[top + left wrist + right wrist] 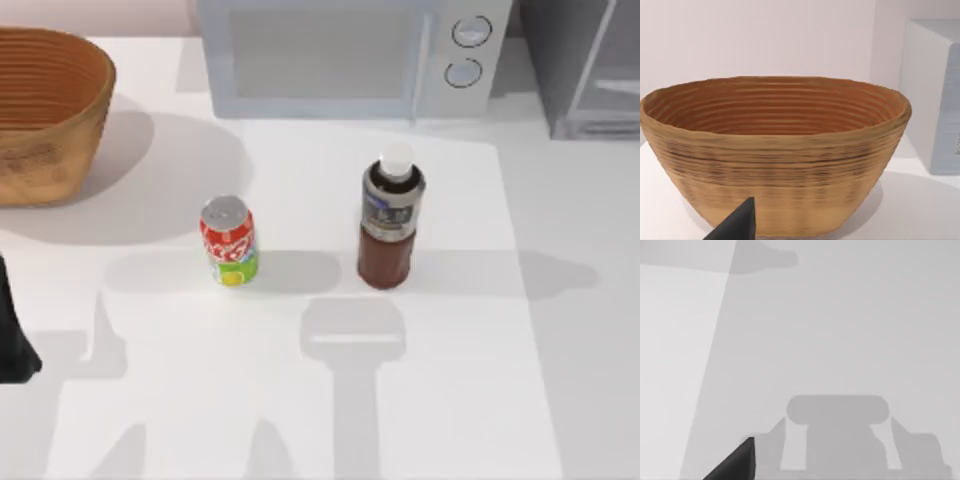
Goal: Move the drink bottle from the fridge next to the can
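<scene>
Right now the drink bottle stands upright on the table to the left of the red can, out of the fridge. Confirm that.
Not quite: the side is wrong. In the top view the drink bottle stands upright on the table to the right of the can, apart from it. It is indeed out of the fridge, which sits at the far right corner.

From my remote station, the drink bottle point(392, 222) stands upright on the table point(560, 330) near its middle, with the can point(229, 240) upright to its left, the two apart. Behind them, the microwave point(345, 55) sits along the table's back edge, the fridge point(590, 65) at the back right corner beside it. The woven basket point(45, 110) rests at the back left, my left arm point(15, 330) at the left edge in front of it.
</scene>
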Robot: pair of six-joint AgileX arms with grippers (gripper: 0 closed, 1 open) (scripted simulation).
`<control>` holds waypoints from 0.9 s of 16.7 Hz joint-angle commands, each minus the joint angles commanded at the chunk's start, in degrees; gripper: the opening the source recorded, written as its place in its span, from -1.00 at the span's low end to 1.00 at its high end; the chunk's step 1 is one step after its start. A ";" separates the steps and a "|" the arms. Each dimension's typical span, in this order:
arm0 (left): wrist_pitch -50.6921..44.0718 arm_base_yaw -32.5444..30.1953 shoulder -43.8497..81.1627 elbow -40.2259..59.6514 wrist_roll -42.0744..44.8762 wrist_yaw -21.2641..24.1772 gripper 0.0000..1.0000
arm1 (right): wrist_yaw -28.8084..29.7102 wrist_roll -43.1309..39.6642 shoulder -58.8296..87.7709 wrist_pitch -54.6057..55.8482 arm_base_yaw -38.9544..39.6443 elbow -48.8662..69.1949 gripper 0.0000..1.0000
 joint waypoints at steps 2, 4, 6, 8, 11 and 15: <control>0.00 0.00 0.00 0.00 0.00 0.00 1.00 | -3.75 -5.36 4.97 0.51 -5.36 2.70 1.00; 0.00 0.00 0.00 0.00 0.00 0.00 1.00 | -8.65 -13.17 12.33 0.87 -13.03 6.03 1.00; 0.00 0.00 0.00 0.00 0.00 0.00 1.00 | -14.23 -23.41 22.08 1.13 -22.33 9.72 1.00; 0.00 0.00 0.00 0.00 0.00 0.00 1.00 | -20.06 -36.04 33.87 1.33 -32.83 13.55 1.00; 0.00 0.00 0.00 0.00 0.00 0.00 1.00 | -28.59 -58.12 53.09 1.38 -50.10 19.42 1.00; 0.00 0.00 0.00 0.00 0.00 0.00 1.00 | -38.54 -85.27 79.11 0.74 -72.58 26.86 1.00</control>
